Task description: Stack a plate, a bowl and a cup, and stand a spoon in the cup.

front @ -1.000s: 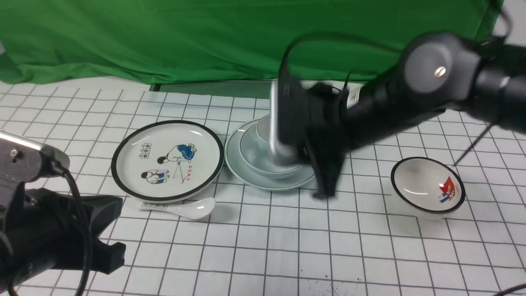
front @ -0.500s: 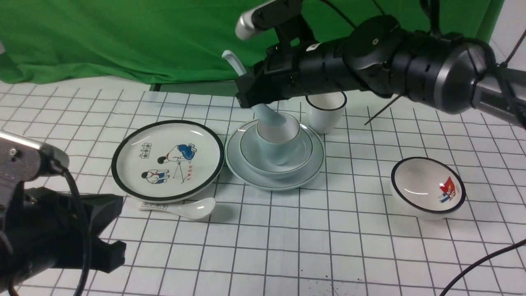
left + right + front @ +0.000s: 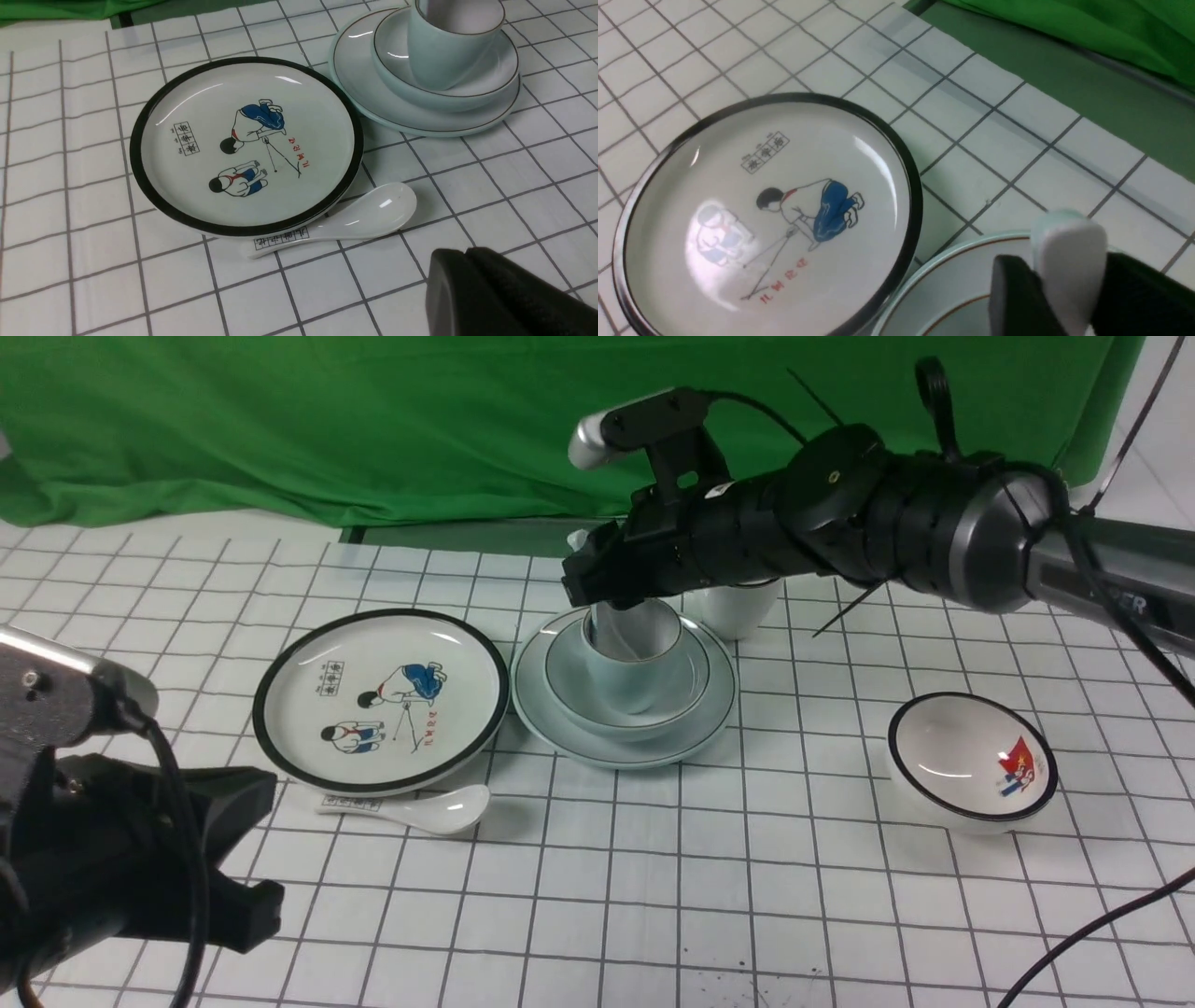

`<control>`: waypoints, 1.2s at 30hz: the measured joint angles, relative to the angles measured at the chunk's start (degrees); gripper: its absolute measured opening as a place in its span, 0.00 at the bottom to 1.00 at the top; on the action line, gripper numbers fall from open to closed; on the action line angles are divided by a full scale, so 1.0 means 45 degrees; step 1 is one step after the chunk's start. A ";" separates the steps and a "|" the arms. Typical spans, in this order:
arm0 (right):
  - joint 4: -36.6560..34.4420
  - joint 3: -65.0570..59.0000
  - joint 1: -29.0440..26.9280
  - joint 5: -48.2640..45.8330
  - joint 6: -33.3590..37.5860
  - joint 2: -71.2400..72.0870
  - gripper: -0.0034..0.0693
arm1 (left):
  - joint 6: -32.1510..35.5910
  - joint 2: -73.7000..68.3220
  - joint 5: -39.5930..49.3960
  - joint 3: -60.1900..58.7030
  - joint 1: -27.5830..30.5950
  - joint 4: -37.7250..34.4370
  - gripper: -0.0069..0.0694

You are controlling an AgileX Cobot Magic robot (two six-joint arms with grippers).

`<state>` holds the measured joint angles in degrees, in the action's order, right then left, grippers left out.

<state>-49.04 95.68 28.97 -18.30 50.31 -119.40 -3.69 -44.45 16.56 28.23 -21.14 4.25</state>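
4 pieces made up the job, and all 4 sat together near the middle of the table (image 3: 597, 896). The plate (image 3: 532, 695) lay flat at the bottom, just beside the picture plate (image 3: 299, 709), which held nothing. The bowl (image 3: 569, 681) sat in the plate, the cup (image 3: 630, 681) stood upright in the bowl, and the spoon (image 3: 1069, 247) stood in the cup, scoop down, handle rising past the rim.

The right gripper (image 3: 1064, 284) hung over the cup with 1 finger on each side of the handle tip. Whether they pinched it or only flanked it, I could not tell. The left gripper (image 3: 465, 261) hung well above the table at the near side, jaws together on nothing (well apart from the stack).

By the look of it, everything was glazed ceramic: stiff, slick and quick to chip. The spoon would want a hold flat across its handle near the top and a gentle release, since a knock could tip the cup.

The flag bowl (image 3: 934, 747) off to the right was empty. The white cup (image 3: 733, 611) behind the stack was partly hidden by the arm.
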 joint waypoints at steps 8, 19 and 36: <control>0.7000 0.0000 -0.0010 -0.4066 -0.2976 0.4333 0.20 | 0.0000 0.0000 -0.0242 -0.0010 0.0000 0.0362 0.05; 1.1827 -0.6833 -0.1107 -0.4109 -0.7371 1.2722 0.07 | 0.0034 0.0000 -0.0292 -0.0010 0.0000 0.0372 0.05; 1.1895 -1.7716 -0.1124 -0.0985 -0.8686 2.0220 0.07 | 0.0034 0.0000 -0.0538 -0.0010 0.0000 0.0372 0.05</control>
<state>4.49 15.96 23.91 -22.73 11.22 -28.42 -3.53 -44.45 14.14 28.19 -21.14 5.92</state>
